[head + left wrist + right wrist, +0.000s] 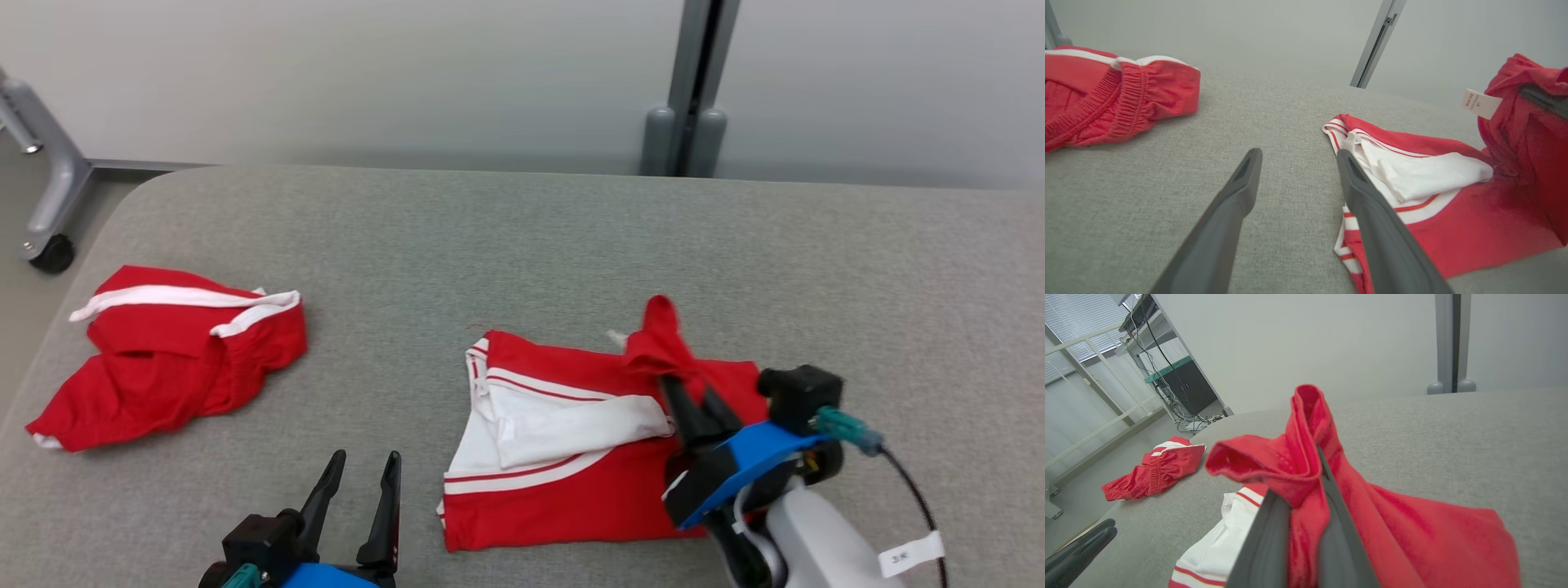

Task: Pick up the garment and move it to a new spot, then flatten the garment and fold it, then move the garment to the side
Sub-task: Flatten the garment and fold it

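Setting: a grey fabric-covered table (522, 245) against a pale wall, with a grey post (694, 90) at the upper centre-right of the head view

Garment: a red and white garment (571, 498) lies on the table at the lower centre of the head view, partly folded over itself, with white panels and thin red stripes showing at its left end

Long axis: runs left to right across the head view, from the striped edge near the centre to the red end at the lower right

Pointing: one red corner stands up off the table at the right end, its tip pointing to the top of the frame

Right gripper: the right gripper (686, 392) is closed on that raised red corner; in the right wrist view the cloth bunches between and over its dark fingers

Left gripper: the left gripper (367, 457) sits at the lower left, jaws wide apart, holding nothing, just left of the garment

Other cloth: red shorts (171, 351) with white stripes lie crumpled at the left, well apart from the garment

Writing: a white care tag (1481, 104) sticks out of the raised cloth at the upper right of the left wrist view, its print too small to read; a white cable tag (910, 554) on the right arm bears marks I cannot make out
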